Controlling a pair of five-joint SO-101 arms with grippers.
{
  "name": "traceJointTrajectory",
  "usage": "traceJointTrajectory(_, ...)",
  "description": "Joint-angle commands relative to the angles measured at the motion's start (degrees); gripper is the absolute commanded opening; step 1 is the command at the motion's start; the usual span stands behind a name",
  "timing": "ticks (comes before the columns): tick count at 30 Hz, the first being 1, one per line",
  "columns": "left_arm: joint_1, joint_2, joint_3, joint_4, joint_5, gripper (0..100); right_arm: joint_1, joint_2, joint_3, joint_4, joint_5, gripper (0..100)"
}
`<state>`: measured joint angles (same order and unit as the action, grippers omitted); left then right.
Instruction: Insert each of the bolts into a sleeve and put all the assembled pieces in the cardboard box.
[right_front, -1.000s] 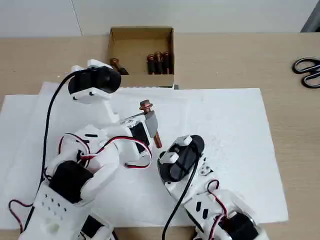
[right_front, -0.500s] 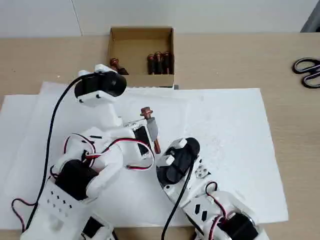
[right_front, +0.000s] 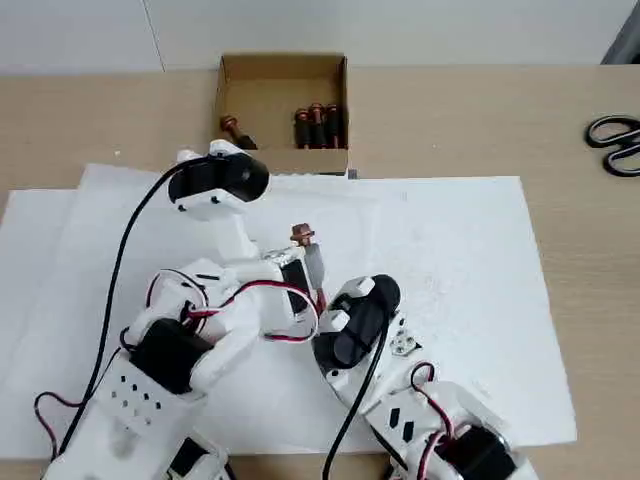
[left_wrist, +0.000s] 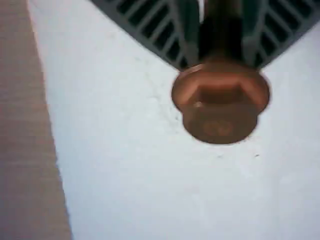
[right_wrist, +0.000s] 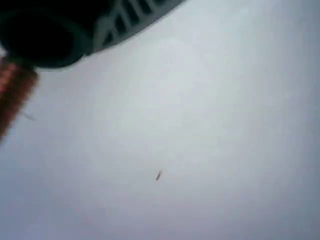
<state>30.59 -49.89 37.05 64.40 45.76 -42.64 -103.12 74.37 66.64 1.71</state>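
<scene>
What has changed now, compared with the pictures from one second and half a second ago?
The left gripper, jaws shut on the bolt throughout, carried it away from the cardboard box and nearer to the right arm. Nothing was let go. The right arm hardly shifted; the assembled pieces in the box and the scissors stayed in place.

Left gripper (right_front: 308, 262) to cardboard box (right_front: 283, 60): my own arm's black motor (right_front: 222, 178) stands between, my right arm (right_front: 358, 318) sits just beside, white sheet (right_front: 450, 240) lies open past it.
</scene>
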Motion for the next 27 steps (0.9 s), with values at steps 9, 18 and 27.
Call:
traceJointTrajectory(9,0.09,-1.85,-0.31,-7.03,-0.26,0,0.13,0.04,-1.58,-1.36,-0.79,0.2)
traceJointTrajectory(18,0.00,-22.86,11.56,-12.40,-6.24,0,0.13,-0.04,-0.70,-1.36,-2.64,0.2)
traceJointTrajectory(27,-4.31,-43.25,25.54,-14.95,-7.03,0,0.13,-0.04,0.53,-1.45,-2.81,0.2)
